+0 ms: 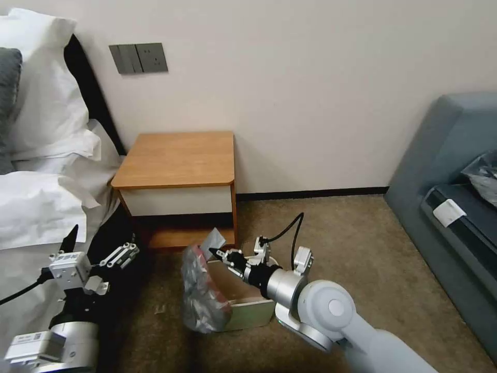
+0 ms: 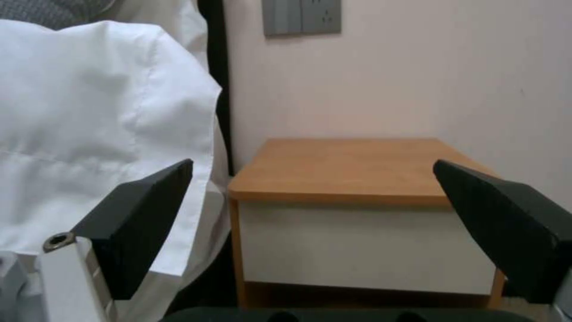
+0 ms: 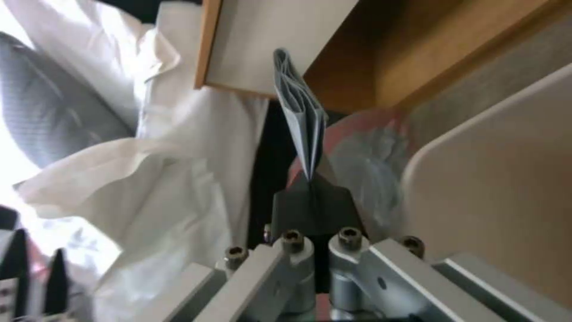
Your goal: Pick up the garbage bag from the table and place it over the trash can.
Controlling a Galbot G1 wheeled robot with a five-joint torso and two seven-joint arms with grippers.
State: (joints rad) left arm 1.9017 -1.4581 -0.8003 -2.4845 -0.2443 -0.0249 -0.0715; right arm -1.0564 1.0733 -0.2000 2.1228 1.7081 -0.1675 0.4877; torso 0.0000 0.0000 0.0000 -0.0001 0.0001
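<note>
Head view: at eight o'clock my left pincer hangs spread wide and idle beside the bed. At centre, the garbage bag drapes over the trash can rim; the worktop sits at ten o'clock. My right pincer is clenched on the garbage bag's folded grey corner. The film looks light, limp and slippery; I'd take hold at the pink hem.

A bedroom: white-linened bed, wooden nightstand, carpet.
</note>
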